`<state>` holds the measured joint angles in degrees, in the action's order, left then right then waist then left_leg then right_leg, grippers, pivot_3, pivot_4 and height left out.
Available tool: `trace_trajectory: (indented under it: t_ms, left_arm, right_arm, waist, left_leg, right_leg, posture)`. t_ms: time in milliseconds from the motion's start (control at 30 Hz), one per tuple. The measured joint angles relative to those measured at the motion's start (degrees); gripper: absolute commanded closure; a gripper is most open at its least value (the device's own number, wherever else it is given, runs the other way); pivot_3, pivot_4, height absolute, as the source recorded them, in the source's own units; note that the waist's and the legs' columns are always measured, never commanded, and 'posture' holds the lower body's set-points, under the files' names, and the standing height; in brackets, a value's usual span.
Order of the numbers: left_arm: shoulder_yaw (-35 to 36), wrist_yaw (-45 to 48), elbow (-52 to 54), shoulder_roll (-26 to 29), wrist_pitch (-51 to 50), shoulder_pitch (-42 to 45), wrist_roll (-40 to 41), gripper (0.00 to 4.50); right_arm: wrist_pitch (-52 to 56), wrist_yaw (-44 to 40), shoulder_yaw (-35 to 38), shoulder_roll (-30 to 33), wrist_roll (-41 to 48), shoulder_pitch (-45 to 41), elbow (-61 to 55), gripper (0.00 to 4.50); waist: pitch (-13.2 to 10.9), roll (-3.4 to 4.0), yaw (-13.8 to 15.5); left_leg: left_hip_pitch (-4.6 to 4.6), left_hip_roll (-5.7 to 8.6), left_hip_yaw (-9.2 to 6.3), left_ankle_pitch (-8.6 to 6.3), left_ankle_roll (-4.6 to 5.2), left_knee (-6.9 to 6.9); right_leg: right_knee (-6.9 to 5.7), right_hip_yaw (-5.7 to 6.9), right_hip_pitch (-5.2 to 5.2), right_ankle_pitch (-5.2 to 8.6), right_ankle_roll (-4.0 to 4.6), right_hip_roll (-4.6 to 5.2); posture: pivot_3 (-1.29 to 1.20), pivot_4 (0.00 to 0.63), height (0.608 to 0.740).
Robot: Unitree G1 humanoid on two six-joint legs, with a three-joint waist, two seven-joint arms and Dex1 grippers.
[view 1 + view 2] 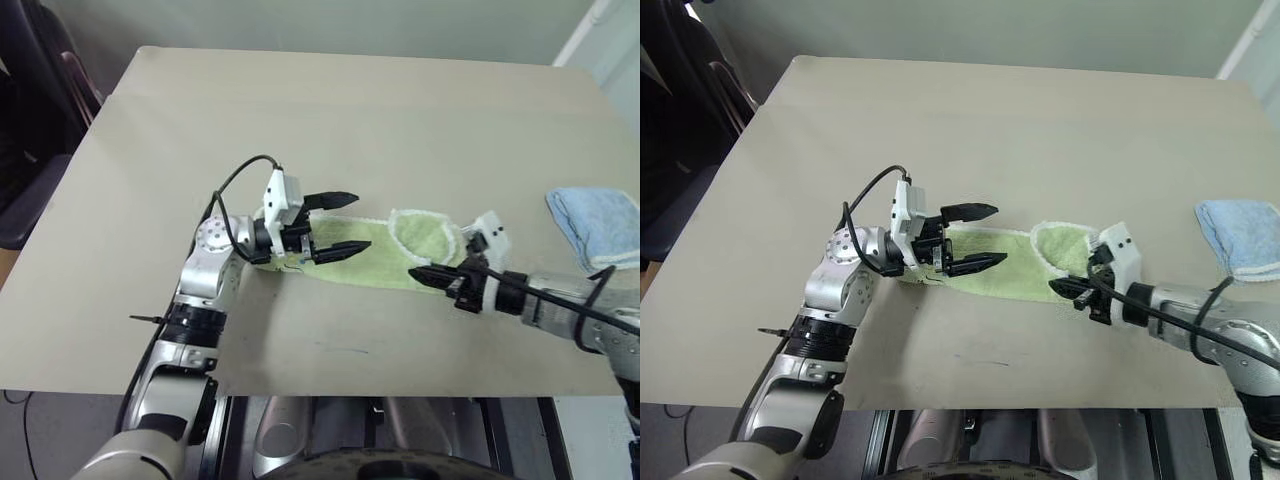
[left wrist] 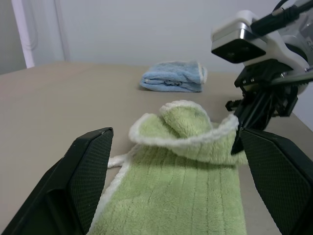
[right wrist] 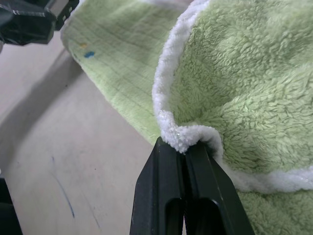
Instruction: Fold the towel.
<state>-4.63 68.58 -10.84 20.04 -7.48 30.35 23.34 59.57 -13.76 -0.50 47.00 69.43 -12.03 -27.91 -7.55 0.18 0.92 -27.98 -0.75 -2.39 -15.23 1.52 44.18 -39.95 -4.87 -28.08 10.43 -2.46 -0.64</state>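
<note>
The light green towel [image 1: 385, 262] lies as a narrow strip across the middle of the tan table [image 1: 300, 110]. Its right end is lifted and curled back over itself. My right gripper [image 1: 415, 272] is shut on the white edging of that raised end, and the right wrist view shows the edging [image 3: 183, 137] pinched between the two black fingertips. My left gripper [image 1: 360, 222] points to the right, just above the towel's left end. It is open, one finger on each side of the strip, and holds nothing.
A folded light blue cloth [image 1: 600, 222] lies near the table's right edge, apart from the towel. A dark chair [image 1: 30, 120] stands off the table's left side. The table's near edge runs below both grippers.
</note>
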Motion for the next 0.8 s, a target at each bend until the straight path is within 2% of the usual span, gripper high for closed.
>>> trace_trajectory:
  t_ms: [500, 633, 800]
  left_arm:
    - [0.0, -0.2, 0.4, 0.0, 0.0, -0.2, 0.0, 0.00]
    - [0.0, -0.3, 0.4, -0.1, 0.0, -0.2, 0.0, 0.00]
    - [0.0, -0.3, 0.4, -0.2, 0.0, -0.2, 0.0, 0.00]
  right_arm:
    - [1.3, -3.6, -3.8, -5.1, -10.7, -3.3, 0.4, 4.47]
    - [1.2, -4.8, -3.0, -5.9, -11.5, -2.9, 0.3, 3.55]
    - [0.9, -7.3, 0.0, -5.9, -10.2, -1.9, -1.4, 1.79]
  waist:
    - [0.0, 0.00, 0.0]
    - [0.0, 0.00, 0.0]
    - [0.0, 0.00, 0.0]
  left_leg:
    - [0.00, 0.00, -0.01, 0.04, -0.06, -0.03]
    - [-0.01, 0.00, -0.01, 0.05, -0.07, -0.03]
    - [-0.01, 0.00, 0.00, 0.05, -0.08, -0.04]
  right_leg:
    - [0.00, 0.01, -0.02, -0.11, 0.24, 0.00]
    - [0.00, 0.01, -0.03, -0.11, 0.25, 0.00]
    - [0.00, 0.01, -0.03, -0.10, 0.28, -0.01]
  posture:
    - [0.00, 0.150, 0.697]
    - [0.00, 0.150, 0.697]
    - [0.00, 0.150, 0.697]
